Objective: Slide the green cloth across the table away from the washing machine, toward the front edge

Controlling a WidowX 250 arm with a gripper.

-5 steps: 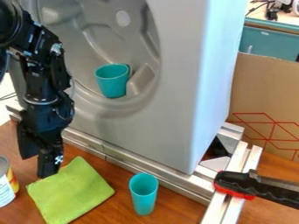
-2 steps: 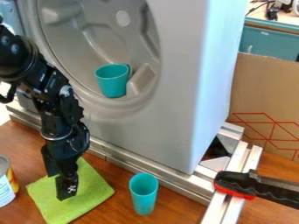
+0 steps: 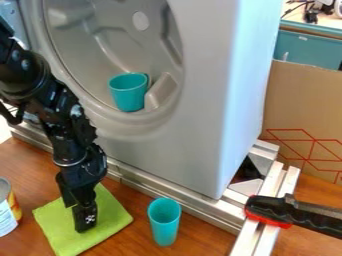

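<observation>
The hand points down over the green cloth, its tip on or just above it; I cannot tell whether it is spread or pinching. The cloth lies flat on the near left of the wooden worktop, between a can on the left and an upright teal cup on the right. Farther back, another teal cup sits in the round hollow of a grey machine.

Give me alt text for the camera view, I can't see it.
A black robot gripper hangs down to a square green cloth on a wooden table; a tall teal cup stands nearby, a wider teal cup in a grey recess.
</observation>
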